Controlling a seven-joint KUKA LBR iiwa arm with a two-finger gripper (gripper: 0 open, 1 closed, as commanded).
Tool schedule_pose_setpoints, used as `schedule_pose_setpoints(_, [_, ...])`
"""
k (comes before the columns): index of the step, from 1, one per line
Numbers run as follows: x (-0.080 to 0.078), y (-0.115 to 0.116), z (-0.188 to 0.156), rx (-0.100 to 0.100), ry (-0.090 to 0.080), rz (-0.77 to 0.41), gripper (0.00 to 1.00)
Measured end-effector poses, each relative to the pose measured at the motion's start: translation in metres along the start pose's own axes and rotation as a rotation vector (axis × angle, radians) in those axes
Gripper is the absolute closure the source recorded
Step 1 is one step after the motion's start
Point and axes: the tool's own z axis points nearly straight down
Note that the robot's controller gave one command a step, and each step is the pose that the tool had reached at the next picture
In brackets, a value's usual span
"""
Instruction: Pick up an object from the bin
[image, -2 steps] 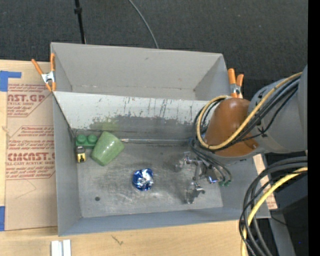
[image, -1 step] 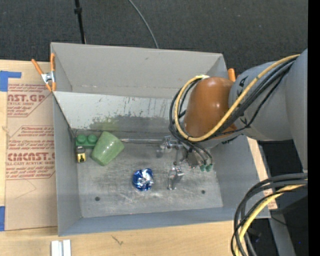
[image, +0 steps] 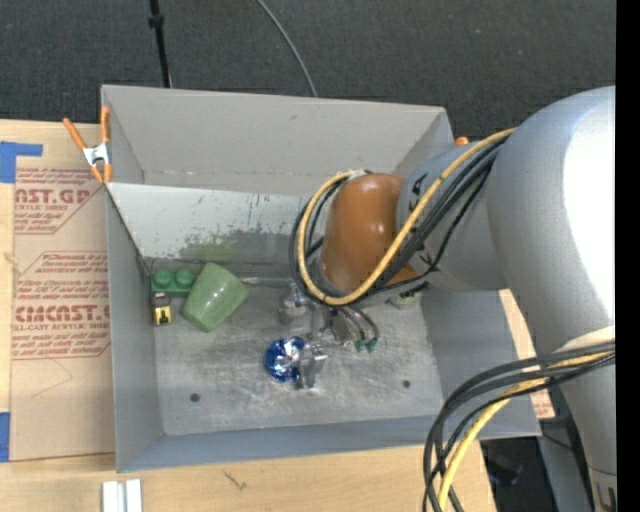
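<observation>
Blue and glossy, a small rounded thing (image: 284, 360) lies mid-floor in the bin (image: 136, 330) just beside the pincer (image: 312, 364), whose grip I cannot tell

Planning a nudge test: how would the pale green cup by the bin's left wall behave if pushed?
The cup lies on its side, so it would probably roll, curving because it tapers. It looks like thin plastic, likely light. The green block beside it might stop it.

**Even light, soft shadows**

Bright, diffuse light falls from above on the grey metal bin (image: 270, 140), leaving its back wall pale. The glossy orange wrist cover (image: 360, 235) shows a sheen. The white arm casing (image: 560, 200) dims the floor beneath.
</observation>
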Motion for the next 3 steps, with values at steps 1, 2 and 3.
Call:
schedule_pose_setpoints(1, [0.000,0.000,-0.004,-0.002,-0.003,0.000,1.00])
schedule_pose_setpoints(2, [-0.008,0.078,-0.118,-0.005,-0.003,-0.223,1.00])
schedule_pose_setpoints(3, [-0.007,0.081,-0.098,-0.003,0.007,0.000,1.00])
